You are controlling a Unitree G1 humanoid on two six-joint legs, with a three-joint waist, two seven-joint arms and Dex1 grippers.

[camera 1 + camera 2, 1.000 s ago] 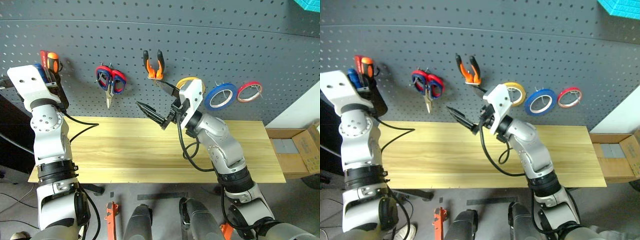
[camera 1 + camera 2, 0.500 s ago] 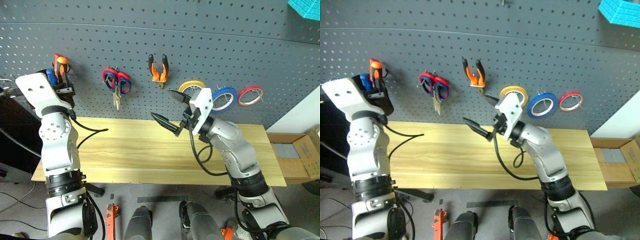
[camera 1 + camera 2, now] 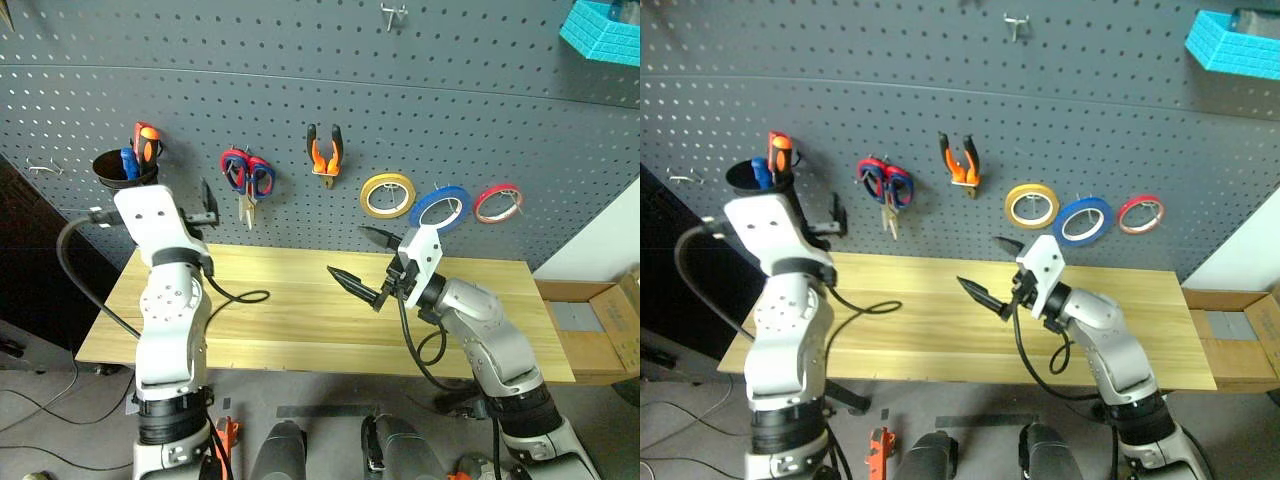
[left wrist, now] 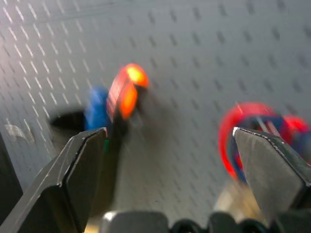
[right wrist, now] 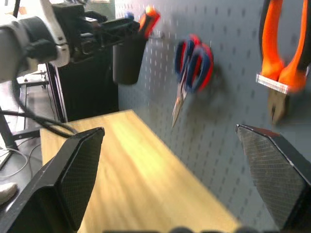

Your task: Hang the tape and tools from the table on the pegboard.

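My right gripper (image 3: pixel 366 258) hangs over the middle of the table (image 3: pixel 300 320), fingers spread wide and holding nothing. It points toward my left side, well clear of the boards below and short of the pegboard (image 3: pixel 300 90).

My left gripper (image 4: pixel 170 160) is also spread wide and empty. It is raised in front of the pegboard at the table's left end. In the left wrist view its two fingers frame the board without touching it.

Between those fingers, a black cup (image 3: pixel 124 168) hangs on the pegboard. The blue-handled screwdriver (image 3: pixel 128 163) stands in it beside an orange-red screwdriver (image 3: pixel 146 143).

To the right of the cup hang the scissors (image 3: pixel 246 180), a single pair with red and blue handles, blades pointing down.

Next along the board, the pliers (image 3: pixel 324 150) hang handles up, above and left of my right gripper.

Further right hang three rolls in a row: a yellow roll (image 3: pixel 388 194), then the blue tape (image 3: pixel 441 207), then a red roll (image 3: pixel 498 203). The blue tape is just above and behind my right wrist.

The tabletop carries none of the tools.
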